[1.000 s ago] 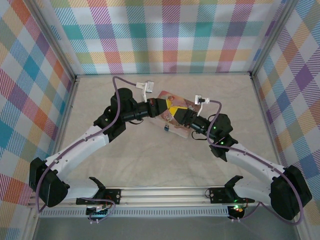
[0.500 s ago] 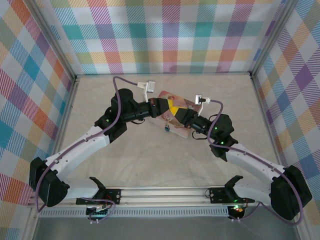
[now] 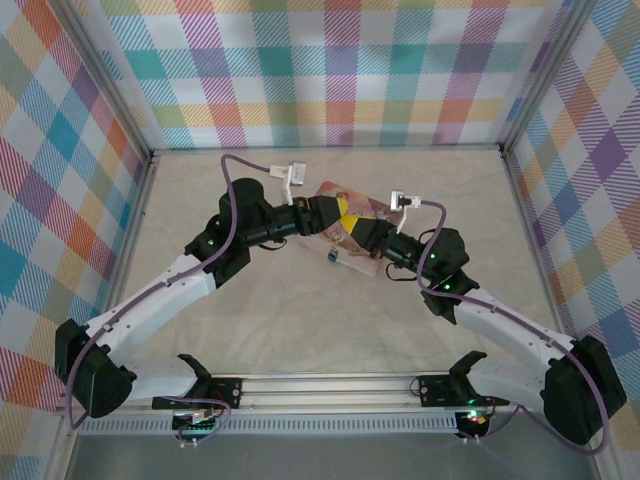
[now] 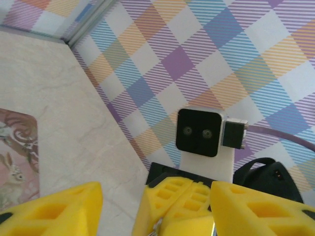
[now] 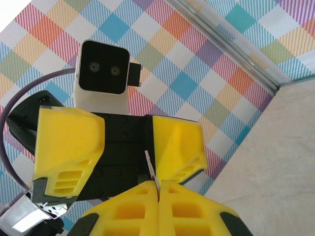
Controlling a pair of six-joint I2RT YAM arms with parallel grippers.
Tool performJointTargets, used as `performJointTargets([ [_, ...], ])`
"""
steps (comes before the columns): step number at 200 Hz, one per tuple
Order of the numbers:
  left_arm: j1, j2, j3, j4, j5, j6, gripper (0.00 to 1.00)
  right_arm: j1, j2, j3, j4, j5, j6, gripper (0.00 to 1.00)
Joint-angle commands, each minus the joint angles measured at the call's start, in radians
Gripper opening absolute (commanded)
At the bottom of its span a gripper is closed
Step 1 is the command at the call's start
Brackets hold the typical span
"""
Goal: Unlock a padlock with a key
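Above the pink tin my two grippers meet tip to tip. My right gripper (image 5: 158, 189) is shut on the key (image 5: 151, 169), whose thin silvery blade sticks up from between the yellow pads. My left gripper (image 4: 157, 209) stands open, its fingers (image 5: 69, 142) spread to either side of the right gripper's closed tips (image 4: 184, 204). From above, the left gripper (image 3: 338, 213) and right gripper (image 3: 352, 230) touch over the tin. The small blue padlock (image 3: 332, 257) hangs on the tin's near side, below and apart from both grippers.
The pink illustrated tin (image 3: 326, 192) lies flat on the beige table (image 3: 300, 310) mid-back; a corner of it (image 4: 15, 162) shows in the left wrist view. Plaid walls (image 3: 320, 70) close in the back and both sides.
The left gripper's jaws have opened and the right gripper's jaws have closed on the key. Both arms have stayed nearly where they were.
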Motion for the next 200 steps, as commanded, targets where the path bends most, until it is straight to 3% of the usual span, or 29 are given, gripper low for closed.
performJointTargets([
  [1,0.035,-0.063,0.008,-0.052,-0.046,0.032,0.61,-0.013,-0.081,-0.006,-0.094,0.006,-0.068,0.0],
  [42,0.089,-0.072,0.046,-0.234,-0.141,0.091,0.62,-0.049,-0.218,-0.016,-0.346,0.04,-0.147,0.0],
  [59,0.109,-0.041,0.074,-0.336,-0.223,0.124,0.7,-0.073,-0.28,-0.002,-0.496,0.084,-0.197,0.0],
  [82,0.143,0.035,0.109,-0.433,-0.27,0.156,0.79,-0.097,-0.342,0.043,-0.746,0.22,-0.277,0.0],
  [121,0.21,0.181,0.135,-0.426,-0.278,0.166,0.91,-0.14,-0.352,0.105,-1.039,0.51,-0.394,0.0],
  [160,0.258,0.326,0.153,-0.34,-0.248,0.156,0.97,-0.183,-0.292,0.102,-1.09,0.687,-0.452,0.0],
  [200,0.284,0.489,0.208,-0.27,-0.216,0.144,0.97,-0.254,-0.173,0.099,-1.042,0.734,-0.455,0.0],
])
